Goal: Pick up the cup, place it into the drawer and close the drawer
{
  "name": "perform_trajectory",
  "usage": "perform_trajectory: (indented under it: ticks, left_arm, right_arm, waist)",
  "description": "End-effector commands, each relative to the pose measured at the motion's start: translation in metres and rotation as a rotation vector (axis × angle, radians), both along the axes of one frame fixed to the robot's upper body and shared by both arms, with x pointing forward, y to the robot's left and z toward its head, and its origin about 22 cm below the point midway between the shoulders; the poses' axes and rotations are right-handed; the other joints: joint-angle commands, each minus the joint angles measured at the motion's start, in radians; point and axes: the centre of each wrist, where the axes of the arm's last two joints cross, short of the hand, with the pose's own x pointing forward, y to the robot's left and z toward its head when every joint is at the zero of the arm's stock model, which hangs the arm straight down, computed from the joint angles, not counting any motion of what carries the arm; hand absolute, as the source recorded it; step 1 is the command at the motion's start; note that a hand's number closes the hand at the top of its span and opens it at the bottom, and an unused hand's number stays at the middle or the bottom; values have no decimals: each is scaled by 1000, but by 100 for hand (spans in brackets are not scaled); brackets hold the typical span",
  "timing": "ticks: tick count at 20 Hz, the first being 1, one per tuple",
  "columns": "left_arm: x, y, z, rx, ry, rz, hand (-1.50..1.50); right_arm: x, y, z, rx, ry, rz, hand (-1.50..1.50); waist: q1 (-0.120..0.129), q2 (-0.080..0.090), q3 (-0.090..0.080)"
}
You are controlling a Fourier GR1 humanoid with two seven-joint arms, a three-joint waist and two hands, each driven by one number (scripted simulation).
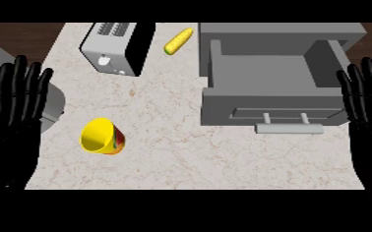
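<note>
Cup (101, 136) seen as yellow w/ red and green side markings. Drawer (272, 89) is grey; toaster (116, 47) silver and black. Corn (178, 41) yellow. Counter (181, 152) beige, marble-veined. Hands (22, 96) black.

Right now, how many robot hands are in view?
2: the black left robot hand rests open at the left edge, the black right robot hand at the right edge.
</note>
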Motion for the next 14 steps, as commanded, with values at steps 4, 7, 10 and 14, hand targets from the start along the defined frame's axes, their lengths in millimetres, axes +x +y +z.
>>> perform_trajectory:
  ticks: [4, 7, 10, 14]
  left_arm:
    - [-7, 30, 13, 25, -14, -294, -150]
    - [-6, 37, -30, -173, 212, -344, -150]
    - [-10, 56, -32, -216, 254, -355, -150]
    - [3, 90, -52, -234, 256, -353, -150]
  right_arm:
    - [-6, 11, -3, 19, -52, 25, -150]
    - [6, 14, -14, -26, 97, 152, -150]
    - [10, 20, -3, -30, 119, 184, -150]
    - [23, 15, -3, -21, 116, 183, -150]
  waist:
    - [0, 21, -4]
    - [13, 31, -6]
    - [7, 23, -4]
    - [-1, 24, -4]
